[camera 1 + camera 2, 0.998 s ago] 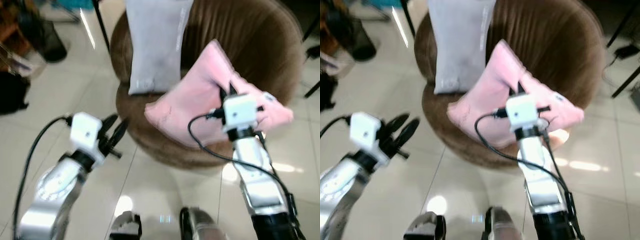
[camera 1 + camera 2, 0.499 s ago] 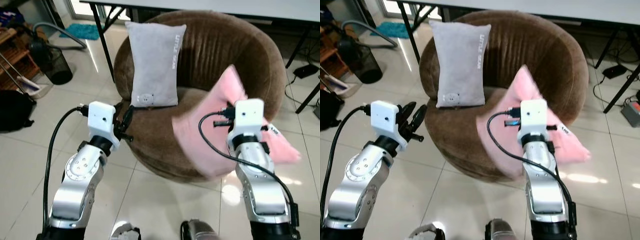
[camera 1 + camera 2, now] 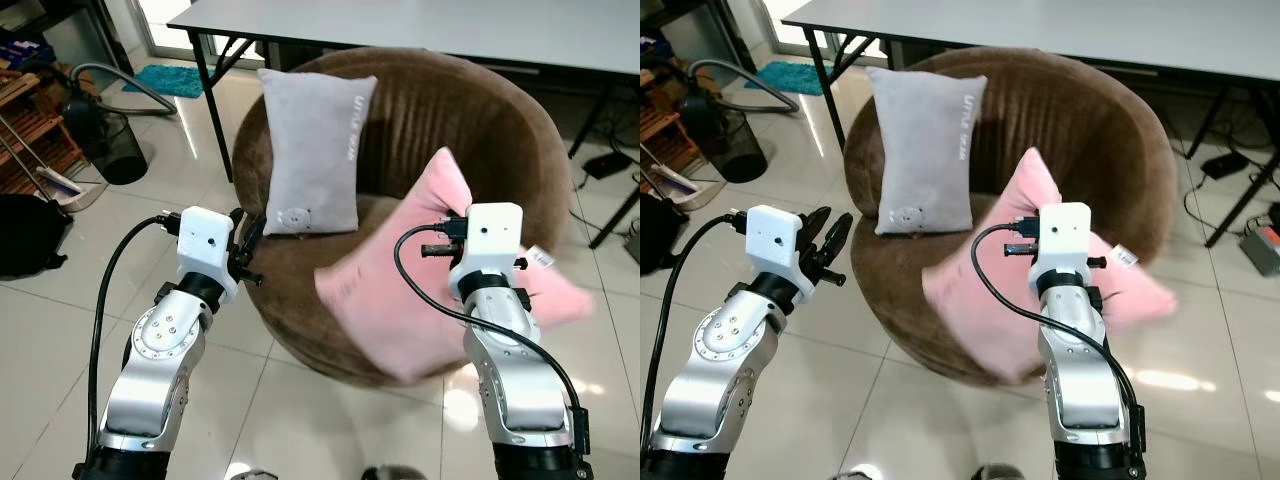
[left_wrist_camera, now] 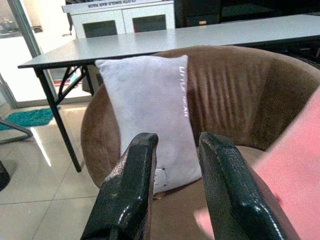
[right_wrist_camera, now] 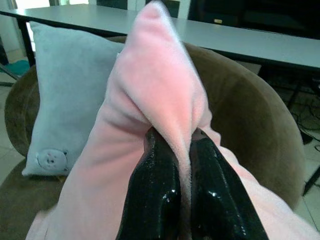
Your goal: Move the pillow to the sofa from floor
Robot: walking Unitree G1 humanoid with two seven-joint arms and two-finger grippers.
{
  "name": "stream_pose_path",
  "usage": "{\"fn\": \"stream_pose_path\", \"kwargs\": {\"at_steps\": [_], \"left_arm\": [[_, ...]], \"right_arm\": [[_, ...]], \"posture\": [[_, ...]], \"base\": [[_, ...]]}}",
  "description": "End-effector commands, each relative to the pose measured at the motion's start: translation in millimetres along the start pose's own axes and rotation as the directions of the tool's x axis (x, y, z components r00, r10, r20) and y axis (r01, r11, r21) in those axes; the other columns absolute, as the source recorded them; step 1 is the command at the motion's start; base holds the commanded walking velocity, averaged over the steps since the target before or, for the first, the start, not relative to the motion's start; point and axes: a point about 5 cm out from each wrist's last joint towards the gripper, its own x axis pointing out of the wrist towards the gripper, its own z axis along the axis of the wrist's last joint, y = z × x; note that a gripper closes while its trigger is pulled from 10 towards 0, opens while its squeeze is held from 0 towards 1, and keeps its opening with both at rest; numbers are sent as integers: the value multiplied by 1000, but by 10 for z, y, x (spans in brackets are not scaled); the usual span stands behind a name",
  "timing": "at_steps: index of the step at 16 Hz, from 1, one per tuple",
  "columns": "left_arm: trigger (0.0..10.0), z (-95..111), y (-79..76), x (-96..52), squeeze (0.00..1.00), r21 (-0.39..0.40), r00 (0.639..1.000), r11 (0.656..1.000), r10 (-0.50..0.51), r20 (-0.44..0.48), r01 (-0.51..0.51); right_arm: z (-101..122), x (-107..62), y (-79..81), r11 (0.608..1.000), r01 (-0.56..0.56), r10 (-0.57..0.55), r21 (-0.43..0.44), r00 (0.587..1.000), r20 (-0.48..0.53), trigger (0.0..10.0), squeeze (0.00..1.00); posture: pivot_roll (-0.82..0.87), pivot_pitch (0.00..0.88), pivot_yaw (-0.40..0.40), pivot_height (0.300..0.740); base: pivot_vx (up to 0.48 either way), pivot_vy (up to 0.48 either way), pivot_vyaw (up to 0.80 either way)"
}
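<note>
A pink pillow (image 3: 385,305) hangs over the front of the round brown sofa chair (image 3: 470,120), pinched at its top edge by my right gripper (image 5: 179,150), which is shut on it. The pillow's fold rises between the two black fingers (image 5: 155,190). My left gripper (image 4: 175,165) is open with nothing in it, held near the chair's left side and pointing at a grey pillow (image 3: 315,150) that leans upright against the chair's back.
A grey table (image 3: 450,30) stands behind the chair. On the tiled floor at the left are a black mesh bin (image 3: 110,150), a black bag (image 3: 25,235) and a wooden rack (image 3: 30,130). Cables (image 3: 605,165) lie at the right.
The camera has risen and steadied. My right gripper has kept the pink pillow at about the same height, over the seat front. My left arm has lifted towards the chair's left side.
</note>
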Motion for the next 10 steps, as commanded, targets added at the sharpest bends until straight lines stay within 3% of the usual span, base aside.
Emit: {"fn": "stream_pose_path", "kwargs": {"at_steps": [1, 3, 6, 10], "left_arm": [[10000, 5, 4, 12, 0, 13, 1000, 1000, -7, 8, 7], [10000, 1, -6, 17, 0, 20, 1000, 1000, -20, 11, 20], [10000, 1, -7, 39, 0, 26, 999, 999, -32, 13, 32], [10000, -5, -49, 75, 0, 41, 997, 997, -72, 12, 72]], "right_arm": [[117, 37, 17, 1000, -6, 5, 12, 999, 53, 10000, 0], [100, 49, 7, 999, 0, -2, 42, 999, 41, 10000, 0], [110, 59, -4, 999, 3, -5, 50, 999, 46, 10000, 0], [99, 62, -48, 999, 28, -30, 42, 999, 42, 10000, 0]], "posture": [[-32, 37, 17, 740], [-33, 31, 19, 740], [-37, 31, 27, 740], [-38, 34, 38, 740]], "base": [[409, 0, 0], [409, 0, 0], [417, 0, -800], [418, 0, 0]]}}
